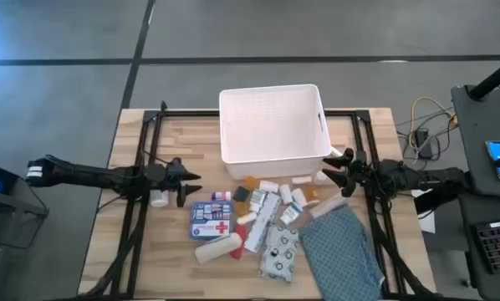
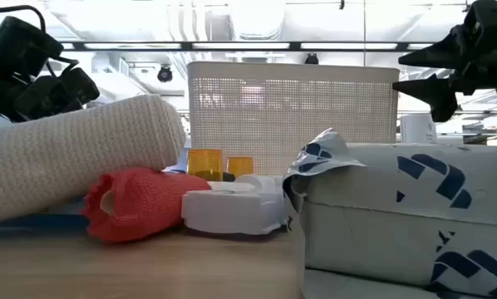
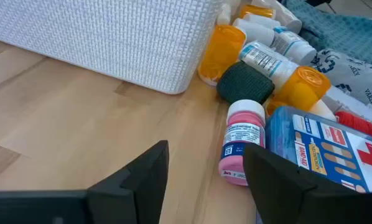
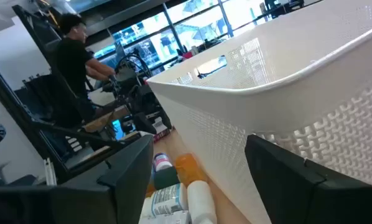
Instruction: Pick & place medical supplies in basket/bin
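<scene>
- The white basket [image 1: 273, 122] sits at the upper centre of the high view on the wooden worktop [image 1: 141, 251], open side up, its long axis running left to right across the frame.
- The medical supplies lie in one loose pile just below the basket, in the centre of the high view.
- One blue first-aid box [image 1: 211, 221] with a red cross lies flat at the left of the pile, long side left to right.
- One patterned pouch [image 1: 280, 250] lies below the middle of the pile, long axis running roughly top to bottom.
- One pink-capped bottle [image 3: 241, 142] lies on its side beside the box, with its cap end toward the pile.
- Three orange vials [image 3: 222, 51] show in the left wrist view, all on their sides, one touching the basket's corner.
- One dark green roll [image 3: 246, 83] sits between two of them.
- One cream bandage roll [image 1: 216, 247] lies at the lower left of the pile, next to a red roll [image 2: 136, 202].
- One teal cloth [image 1: 342, 251] spreads at the lower right.
- The left tool [image 1: 189, 177] hangs at centre left, just left of the pile, fingers apart and holding nothing.
- The right tool [image 1: 329, 165] is at centre right by the basket's lower right corner, fingers apart and empty.
- A person [image 4: 74, 53] stands in the room behind.
</scene>
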